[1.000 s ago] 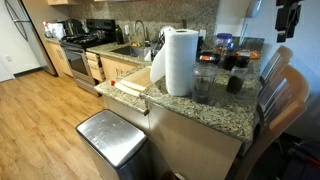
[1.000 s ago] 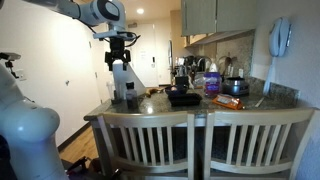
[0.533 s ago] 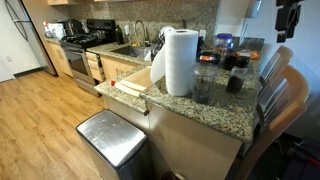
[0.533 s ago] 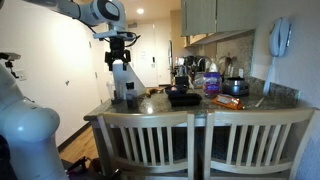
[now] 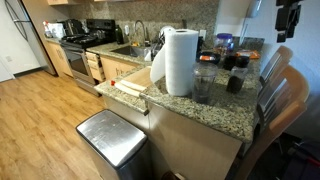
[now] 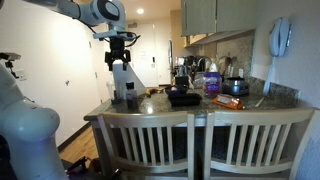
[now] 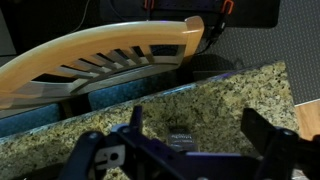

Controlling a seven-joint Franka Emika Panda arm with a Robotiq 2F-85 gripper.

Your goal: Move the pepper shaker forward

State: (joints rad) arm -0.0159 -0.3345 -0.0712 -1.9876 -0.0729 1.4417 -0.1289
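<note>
The pepper shaker [image 5: 234, 84] is a small squat dark cylinder on the granite counter [image 5: 200, 108], near its chair-side edge and right of a clear tumbler [image 5: 205, 83]. I cannot pick it out for certain in the other exterior view. My gripper [image 5: 288, 14] hangs high above the counter in both exterior views [image 6: 120, 42], well clear of the shaker. In the wrist view the gripper [image 7: 196, 135] is open and empty, over the granite [image 7: 215, 95]. The shaker is likely the small dark object between the fingers in the wrist view.
A tall paper towel roll [image 5: 179, 61] stands left of the tumbler. A wide flat black container [image 6: 184, 97] and a purple-lidded jar [image 6: 212, 81] sit further along the counter. Wooden chair backs [image 6: 200, 140] [image 7: 110, 60] line the counter edge. A steel bin [image 5: 112, 138] stands on the floor.
</note>
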